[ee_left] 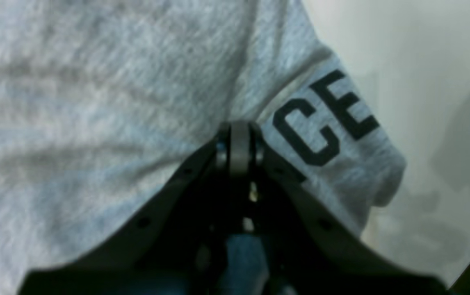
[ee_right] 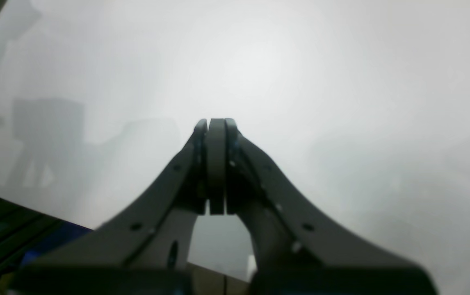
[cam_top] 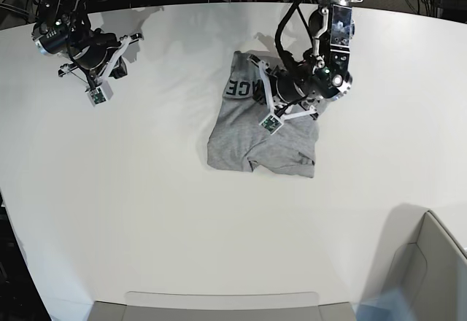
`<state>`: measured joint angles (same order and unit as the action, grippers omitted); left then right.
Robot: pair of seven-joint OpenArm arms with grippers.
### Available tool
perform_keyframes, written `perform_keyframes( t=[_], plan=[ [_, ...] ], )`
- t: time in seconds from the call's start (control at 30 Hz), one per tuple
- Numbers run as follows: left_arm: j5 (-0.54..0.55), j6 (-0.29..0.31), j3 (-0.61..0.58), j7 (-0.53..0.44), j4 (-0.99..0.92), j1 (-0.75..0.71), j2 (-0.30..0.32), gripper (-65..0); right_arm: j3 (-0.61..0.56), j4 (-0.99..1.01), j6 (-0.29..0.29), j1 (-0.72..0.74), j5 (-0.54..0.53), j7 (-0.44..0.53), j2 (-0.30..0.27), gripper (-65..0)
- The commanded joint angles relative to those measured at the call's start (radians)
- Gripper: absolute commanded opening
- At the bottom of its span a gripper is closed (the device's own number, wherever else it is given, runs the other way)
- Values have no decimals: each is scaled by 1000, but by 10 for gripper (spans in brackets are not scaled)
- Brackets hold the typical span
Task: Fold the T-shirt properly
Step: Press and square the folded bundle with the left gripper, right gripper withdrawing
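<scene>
The T-shirt [cam_top: 263, 135] is being shown lying partly folded on the white bench [cam_top: 146, 211], a little beyond the bench's middle and toward the far edge, with plain heather-grey fabric facing up over most of it. At the far-left corner of the T-shirt a strip of the printed side is being exposed, and black block letters [cam_top: 239, 87] are being read there; in the left wrist view the letters "CE" [ee_left: 325, 116] are being seen on a flap lying under the edge of the plain grey layer. The left end effector [ee_left: 239, 135] is being held directly over the T-shirt, near its far edge and just beside the lettered flap, with its jaws pressed together; its tips are being seen against the grey fabric, but whether any cloth is being pinched between them cannot be told. The right end effector [ee_right: 215, 127] is being held well apart from the T-shirt, above bare bench surface near the far-left corner of the bench, with its jaws fully closed and nothing being gripped between them. A light grey bin [cam_top: 430, 277] is being partly seen at the near-right of the T-shirt, off the bench's edge.
</scene>
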<state>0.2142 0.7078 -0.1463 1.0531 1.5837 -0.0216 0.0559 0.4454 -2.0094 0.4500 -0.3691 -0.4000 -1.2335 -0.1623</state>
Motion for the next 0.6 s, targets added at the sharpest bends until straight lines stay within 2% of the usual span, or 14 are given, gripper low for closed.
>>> perform_keyframes(
  t=[0.0,0.1,0.27,0.33,0.57],
  plan=[
    [-45,-10,-2,9,-42,-4,11,-650,2,-18,13,3,-9,8,-9,-650],
    [-45,-10,3,-41,-128,5,66,-650,2,-18,13,3,-9,8,-9,-650],
    [-45,-10,144,-78,-254,67,154,-650,2,-18,13,0,-9,8,-9,-650],
    [-45,-10,147,-84,-317,102,215,-650,0,-18,13,-3,-9,8,-9,-650],
    [-45,-10,149,-192,-501,174,353,-650,-1,-21,14,-3,-9,8,-9,-650]
  ],
)
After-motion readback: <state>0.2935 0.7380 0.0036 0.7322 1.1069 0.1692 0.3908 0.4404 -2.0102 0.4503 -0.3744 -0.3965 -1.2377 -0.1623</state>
